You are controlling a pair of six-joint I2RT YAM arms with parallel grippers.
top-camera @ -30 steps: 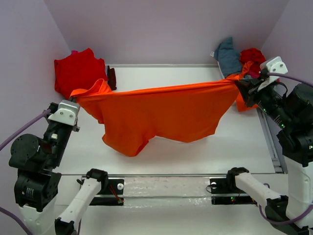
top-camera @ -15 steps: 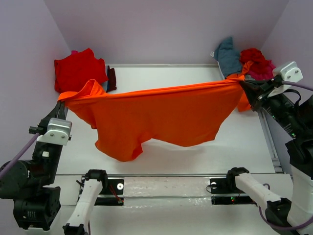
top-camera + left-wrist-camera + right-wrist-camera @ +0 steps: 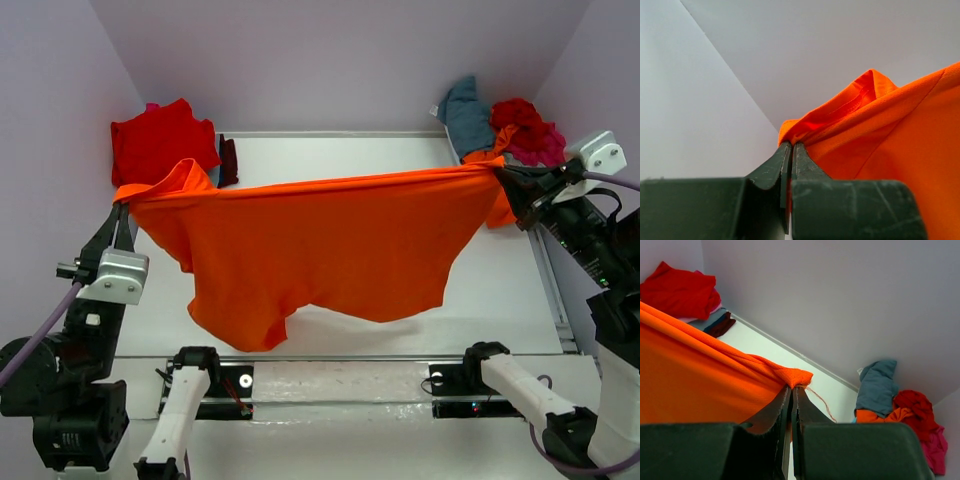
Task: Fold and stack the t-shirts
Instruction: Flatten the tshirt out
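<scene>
A bright orange t-shirt (image 3: 320, 245) hangs stretched in the air between my two grippers, its lower edge drooping toward the table. My left gripper (image 3: 124, 200) is shut on its left corner; in the left wrist view the cloth (image 3: 880, 130) bunches at the jaw tips (image 3: 791, 145). My right gripper (image 3: 503, 177) is shut on its right corner, seen pinched in the right wrist view (image 3: 791, 386). A red t-shirt (image 3: 160, 145) lies on a folded stack at the back left.
A heap of shirts sits at the back right: grey-blue (image 3: 466, 115), red (image 3: 518, 117), magenta (image 3: 545, 148) and another orange one (image 3: 500, 205). A dark maroon cloth (image 3: 229, 160) lies beside the left stack. Walls close in on the left, back and right.
Both grippers have moved apart and up with the orange shirt, stretching it wider. The left arm swung outward to the left, the right arm to the right.
</scene>
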